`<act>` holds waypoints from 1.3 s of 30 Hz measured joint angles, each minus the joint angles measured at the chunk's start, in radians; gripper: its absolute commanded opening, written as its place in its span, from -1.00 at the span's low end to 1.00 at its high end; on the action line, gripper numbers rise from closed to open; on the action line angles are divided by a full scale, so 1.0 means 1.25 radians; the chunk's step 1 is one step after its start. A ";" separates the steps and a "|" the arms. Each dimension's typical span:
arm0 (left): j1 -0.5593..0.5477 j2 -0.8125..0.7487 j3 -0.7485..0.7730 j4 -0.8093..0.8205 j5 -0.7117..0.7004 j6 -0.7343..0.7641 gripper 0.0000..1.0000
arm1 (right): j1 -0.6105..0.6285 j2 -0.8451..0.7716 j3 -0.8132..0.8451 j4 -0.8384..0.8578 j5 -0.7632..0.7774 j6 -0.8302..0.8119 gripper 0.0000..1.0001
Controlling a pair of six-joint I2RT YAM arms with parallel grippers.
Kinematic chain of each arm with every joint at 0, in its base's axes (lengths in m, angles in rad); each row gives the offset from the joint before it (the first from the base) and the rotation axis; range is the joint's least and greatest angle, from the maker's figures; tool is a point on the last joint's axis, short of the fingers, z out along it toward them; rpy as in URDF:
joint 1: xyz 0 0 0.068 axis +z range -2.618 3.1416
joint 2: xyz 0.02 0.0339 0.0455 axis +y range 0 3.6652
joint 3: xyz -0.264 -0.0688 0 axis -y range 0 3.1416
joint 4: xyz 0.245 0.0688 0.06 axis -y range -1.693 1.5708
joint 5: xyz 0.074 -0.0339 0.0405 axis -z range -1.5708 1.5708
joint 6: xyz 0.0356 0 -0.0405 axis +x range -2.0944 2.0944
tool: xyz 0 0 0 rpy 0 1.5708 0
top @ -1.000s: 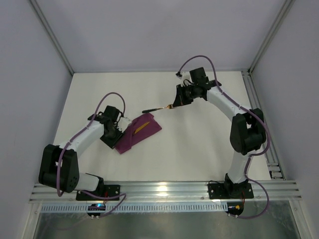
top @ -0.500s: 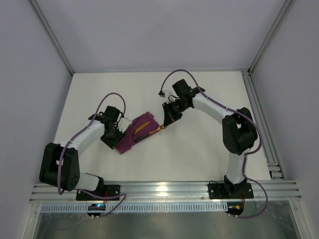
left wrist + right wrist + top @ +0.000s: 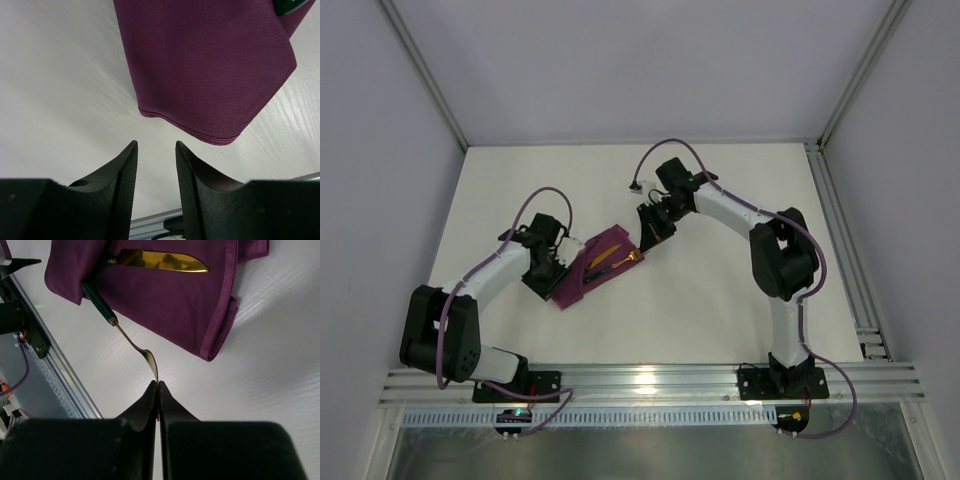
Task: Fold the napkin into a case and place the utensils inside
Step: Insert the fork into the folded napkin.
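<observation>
The magenta napkin lies folded into a slim case left of the table's centre. The knife's gold blade pokes out of its pocket. My right gripper is shut on the gold head of the fork, just right of the case. The fork's dark handle reaches over the cloth to the fold's edge. My left gripper stands open over bare table at the case's near left end, with the cloth's hem just ahead of its fingertips and nothing between them.
An aluminium rail runs along the near table edge and shows in the right wrist view. A second rail lines the right side. Grey walls enclose the white table.
My right arm has swung left and down to the case with the fork, and the fork's handle now hovers over the cloth. The left arm has stayed put.
</observation>
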 measured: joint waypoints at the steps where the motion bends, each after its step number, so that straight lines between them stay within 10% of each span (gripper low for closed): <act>1: 0.000 0.000 0.000 0.000 0.000 0.000 -0.25 | 0.002 0.001 0.002 0.000 0.000 0.001 -0.92; 39: 0.000 0.000 -0.001 0.007 -0.001 0.002 -0.24 | -0.066 0.161 0.297 -0.150 0.069 -0.056 -0.93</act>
